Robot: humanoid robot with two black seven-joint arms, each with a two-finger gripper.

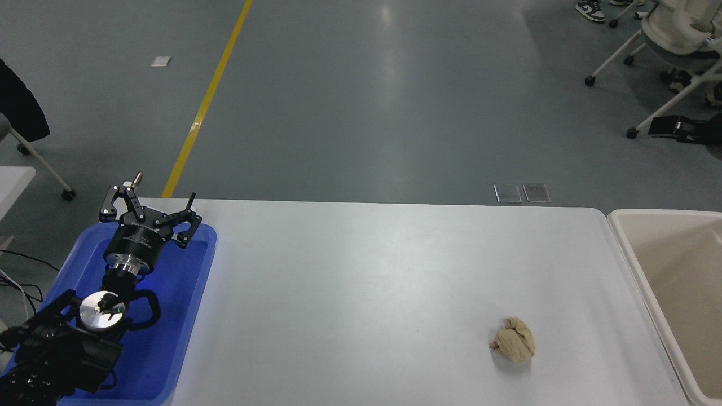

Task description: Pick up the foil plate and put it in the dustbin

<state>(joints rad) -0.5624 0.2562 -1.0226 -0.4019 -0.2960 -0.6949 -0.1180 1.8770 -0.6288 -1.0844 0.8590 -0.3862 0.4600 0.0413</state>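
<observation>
The foil plate is out of view. The cream dustbin (621,246) stands off the table's right end, and the part of its inside that shows is plain. My right gripper (679,128) reaches in from the right edge, high above the dustbin and seen against the floor. It is too small and dark to tell how its fingers stand, and nothing shiny shows in it. My left gripper (149,207) is parked over the blue tray at the lower left, open with nothing in it.
A blue tray (186,316) lies under the left arm. A crumpled tan paper ball (513,340) sits on the white table (361,270) near the front right. Wheeled chairs (671,39) stand on the floor at the top right.
</observation>
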